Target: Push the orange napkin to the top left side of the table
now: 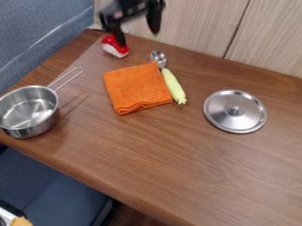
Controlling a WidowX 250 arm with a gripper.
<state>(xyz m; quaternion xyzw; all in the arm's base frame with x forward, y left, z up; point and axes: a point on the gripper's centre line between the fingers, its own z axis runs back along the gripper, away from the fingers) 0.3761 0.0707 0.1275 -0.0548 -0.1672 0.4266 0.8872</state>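
Observation:
My gripper [138, 38] hangs over the table's back edge at the upper left, open, its two fingers spread with nothing between them. The orange napkin [135, 88] lies folded on the wooden table [194, 167], left of centre toward the back. It is in front of the gripper and apart from it. The table's top left part lies behind and to the left of the napkin.
A red and white object [115, 47] sits beneath the gripper's left finger. A metal spoon [158, 57] and a pale green object [173, 85] lie along the napkin's right side. A steel pot [29, 128] stands left, its handle toward the napkin; a lid [247, 118] lies right.

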